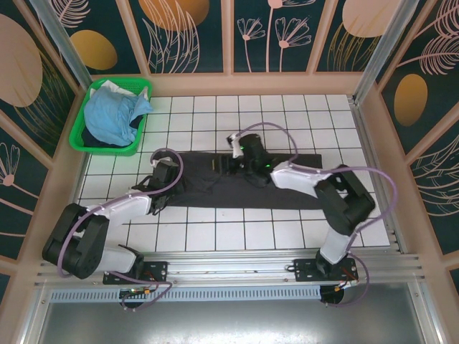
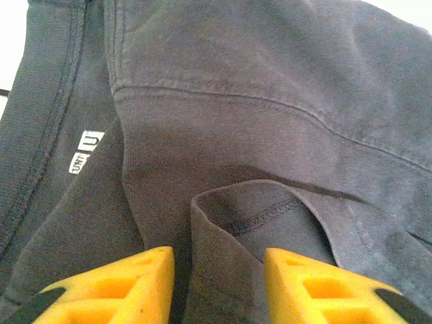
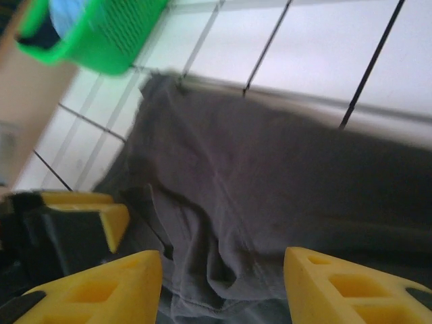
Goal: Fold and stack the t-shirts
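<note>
Two shirts are in sight: the grey t-shirt (image 1: 237, 192) lies as a long folded strip across the middle of the bench (image 1: 287, 236), and the blue t-shirt (image 1: 111, 115) is heaped in the green basket (image 1: 81, 122) at the far left corner. The left end effector (image 2: 219, 287) sits at the strip's left end, jaws parted around a raised fold. The right end effector (image 3: 223, 290) hangs over the strip, jaws half open, empty.

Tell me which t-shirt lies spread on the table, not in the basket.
The dark charcoal-grey cloth t-shirt, spread out on the white tiled table. The light blue cloth t-shirt sits crumpled in the green plastic basket instead.
</note>
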